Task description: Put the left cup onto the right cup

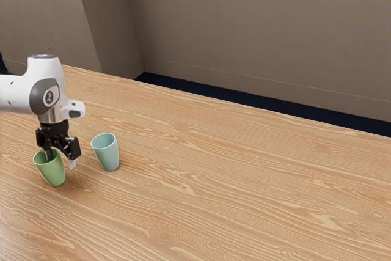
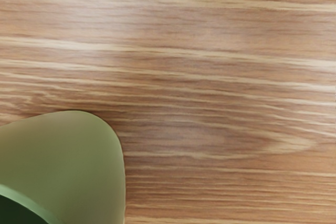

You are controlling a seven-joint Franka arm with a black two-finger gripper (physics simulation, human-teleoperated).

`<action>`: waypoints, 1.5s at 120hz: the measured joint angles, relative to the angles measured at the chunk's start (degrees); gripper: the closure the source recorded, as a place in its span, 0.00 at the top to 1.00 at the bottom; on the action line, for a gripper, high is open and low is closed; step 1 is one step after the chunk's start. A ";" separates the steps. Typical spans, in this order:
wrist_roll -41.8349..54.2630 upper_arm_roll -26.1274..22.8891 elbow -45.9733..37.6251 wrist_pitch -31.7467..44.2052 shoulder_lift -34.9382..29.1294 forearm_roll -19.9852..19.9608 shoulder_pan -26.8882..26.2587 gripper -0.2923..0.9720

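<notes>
The green cup (image 1: 52, 172), stood beside the blue cup (image 1: 105, 152) on the table (image 1: 244, 181), is straddled at its rim by the wide-spread end effector (image 1: 60, 160); its wall should be pinched squarely before lifting.

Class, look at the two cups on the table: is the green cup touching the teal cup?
Apart. In the exterior view, a strip of table shows between the green cup and the teal cup.
</notes>
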 joint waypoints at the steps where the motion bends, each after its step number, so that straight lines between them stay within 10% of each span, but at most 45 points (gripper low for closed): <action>1: 0.01 0.00 -0.01 0.01 0.03 -0.02 0.00 0.77; 77: 0.39 0.11 -0.08 0.17 0.39 -0.44 0.52 0.21; 180: 0.55 -0.01 15.42 -7.94 0.15 3.99 0.16 0.15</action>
